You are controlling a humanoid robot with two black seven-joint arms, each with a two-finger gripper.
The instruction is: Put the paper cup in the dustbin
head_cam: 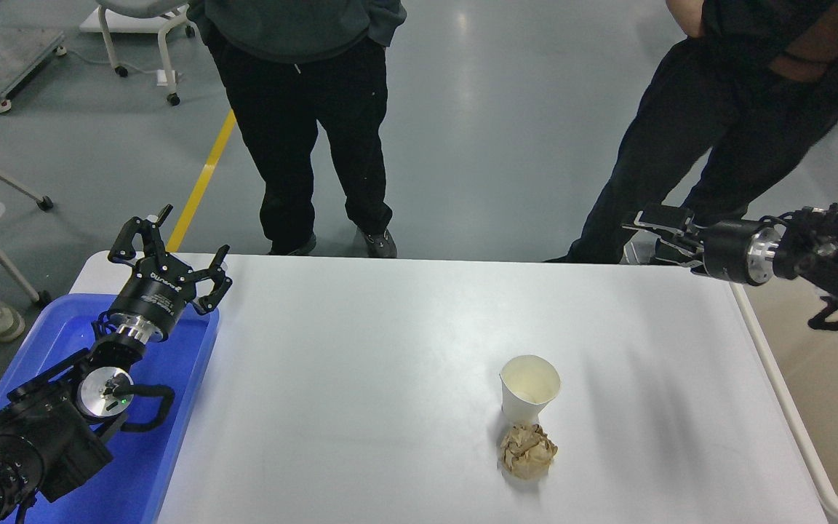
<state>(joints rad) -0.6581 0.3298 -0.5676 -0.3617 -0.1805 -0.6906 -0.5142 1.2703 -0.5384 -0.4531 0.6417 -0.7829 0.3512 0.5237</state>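
The paper cup (pixel 529 389) is small, white and cream inside, and stands upright on the white table (pixel 361 378), right of the middle. The dustbin (pixel 783 408) is a large beige-white bin with a tan inside, standing off the table's right edge. My right gripper (pixel 657 234) is open and empty. It points left, slanting down, above the table's far right corner, well up and right of the cup. My left gripper (pixel 172 239) is open and parked over the blue tray at the lower left.
A crumpled brown paper ball (pixel 528 453) lies just in front of the cup, touching its base. A blue plastic tray (pixel 179 437) sits at the table's left end. Two people (pixel 310 109) (pixel 717 124) stand at the far side.
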